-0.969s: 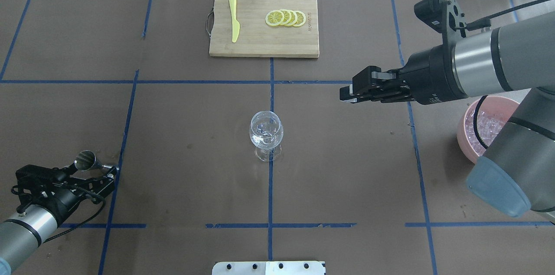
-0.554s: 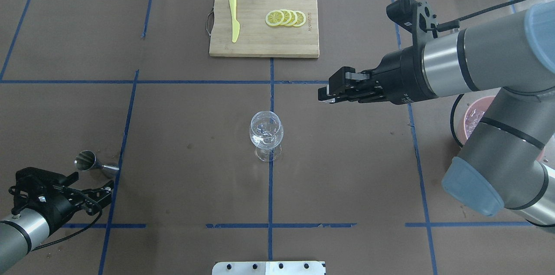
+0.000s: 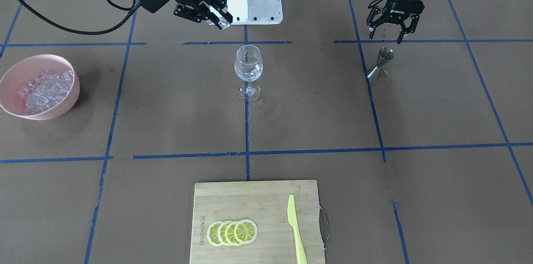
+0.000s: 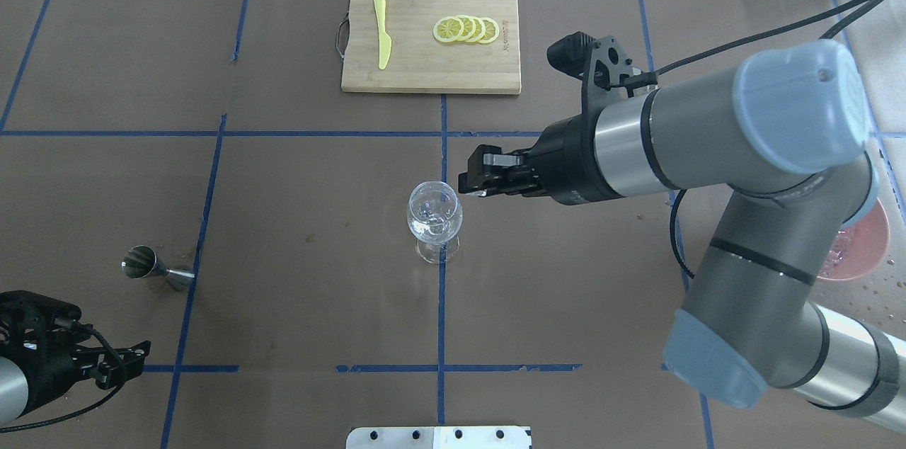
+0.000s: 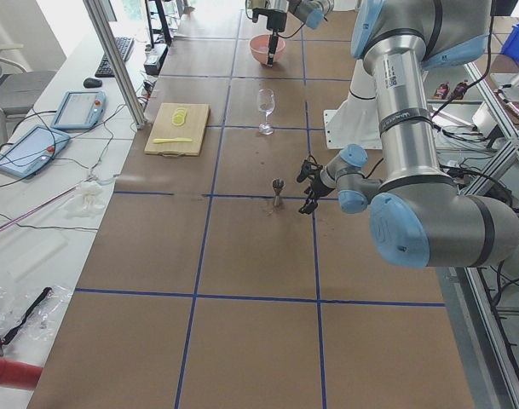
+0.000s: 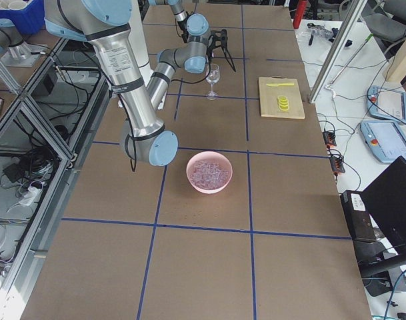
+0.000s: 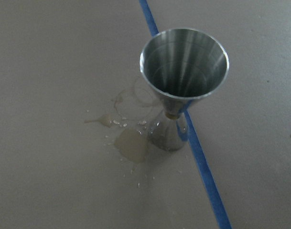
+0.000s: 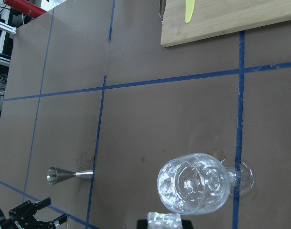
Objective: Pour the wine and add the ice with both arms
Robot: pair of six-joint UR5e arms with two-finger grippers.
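A small clear, glassy cube (image 8: 163, 220) is pinched between the black fingers of the right gripper (image 3: 222, 21), which is seen at the upper left of the front-facing view, just beside and above the rim of the glass (image 3: 248, 66). The glass, a clear round-bowled stemmed one, is stood upright on a blue tape line at the middle of the brown paper-covered table (image 3: 166, 122), and glinting clear pieces are seen inside its bowl. The rest of the ice (image 3: 43, 87) is heaped, glittering, in a round pink bowl (image 3: 62, 103) at the left edge of that view, well apart from the glass. The left gripper (image 3: 391, 33) is held spread wide and empty at the upper right, near a steel jigger (image 3: 381, 62) but apart from it. The jigger, shaped as two cones joined at a narrow waist, is stood upright beside a tape line, its brushed inside seen empty from the left wrist, with a pale wet patch (image 7: 131, 144) and droplets on the paper at its foot. At the bottom centre a rectangular bamboo board (image 3: 266, 201) is laid, on which overlapping lemon slices (image 3: 232, 232) and a yellow plastic knife (image 3: 295, 228) are set.
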